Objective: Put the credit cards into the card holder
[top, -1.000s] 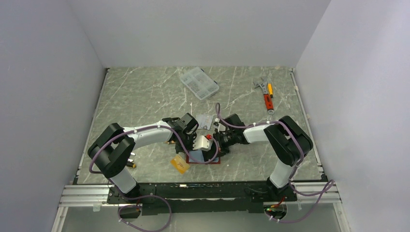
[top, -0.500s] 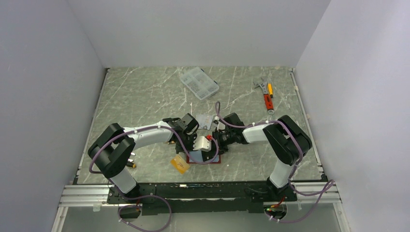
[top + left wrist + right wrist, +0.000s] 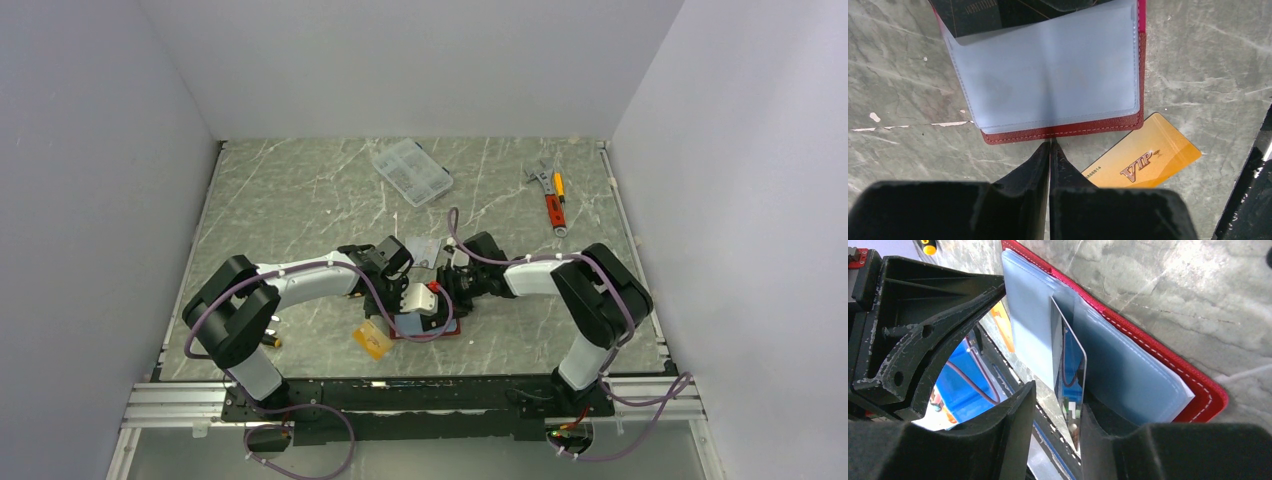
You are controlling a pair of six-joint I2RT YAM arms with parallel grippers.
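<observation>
Task is being judged unfinished: black card (image 3: 1070,375) is sitting partway in the card holder (image 3: 1063,131) at the near middle of the desk (image 3: 300,200), loose inside the parted right gripper (image 3: 1055,405); left gripper (image 3: 1050,150) closed, empty; orange card (image 3: 1143,162) is lying outside.

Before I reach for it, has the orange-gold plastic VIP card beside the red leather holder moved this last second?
No. The orange-gold card keeps its spot and angle against the near edge of the marble table.

The card holder (image 3: 1063,131) lies on the table (image 3: 300,200), a credit card (image 3: 372,340) just left of it, another card (image 3: 1070,375) in it.
</observation>
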